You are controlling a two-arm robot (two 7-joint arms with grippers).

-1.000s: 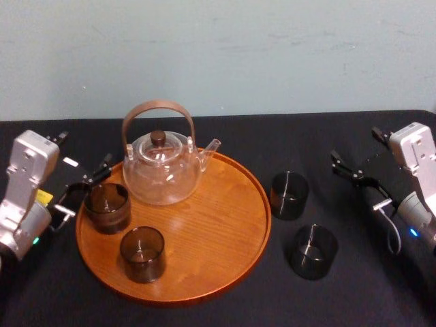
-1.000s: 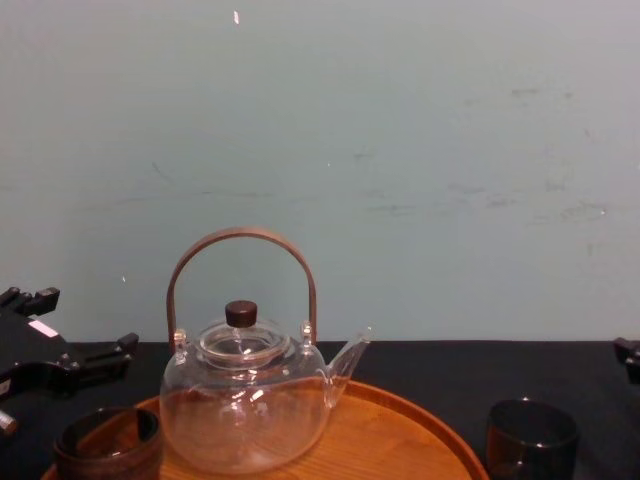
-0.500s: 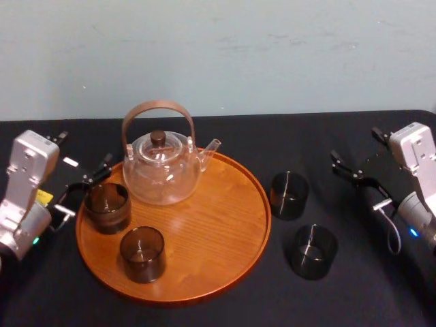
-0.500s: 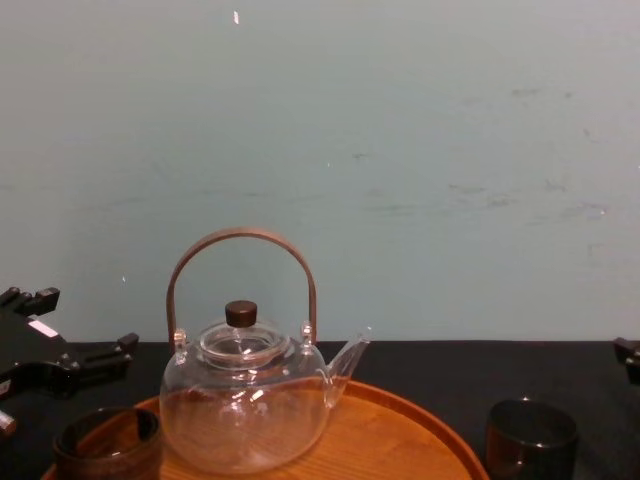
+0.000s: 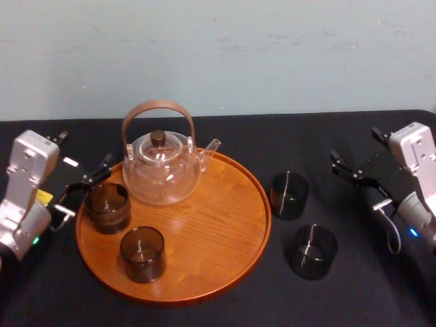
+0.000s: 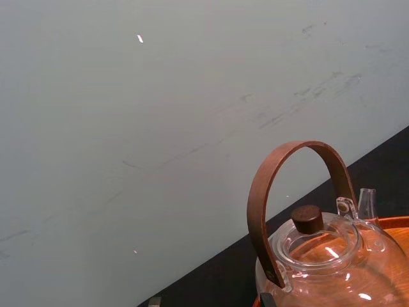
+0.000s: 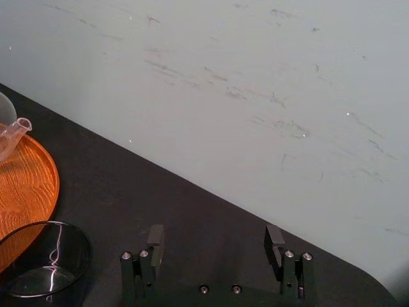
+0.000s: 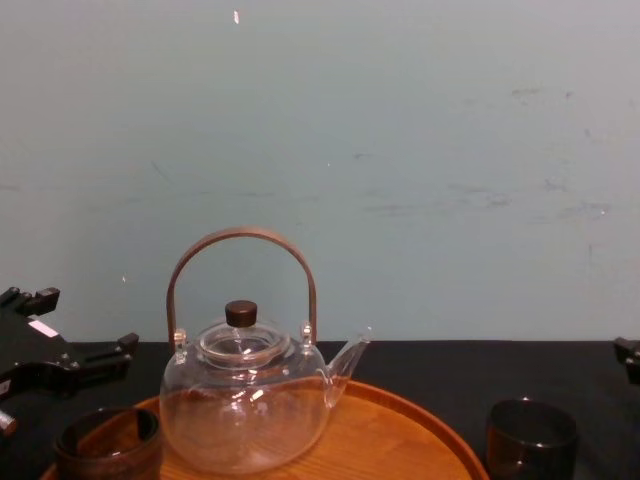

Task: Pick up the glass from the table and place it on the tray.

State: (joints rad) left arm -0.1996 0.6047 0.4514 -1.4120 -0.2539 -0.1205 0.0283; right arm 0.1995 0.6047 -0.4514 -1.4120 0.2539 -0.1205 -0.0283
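Note:
Two dark glasses stand on the black table to the right of the tray: one near its rim and one closer to me. The round wooden tray carries a clear teapot and two more dark glasses. My right gripper hovers open to the right of the table glasses, touching neither; the right wrist view has its fingers spread and one glass off to the side. My left gripper is open beside the tray's left edge.
A pale wall rises behind the table. The teapot's tall brown handle arches over the back of the tray. Bare black cloth lies in front of the tray and between the table glasses and the right arm.

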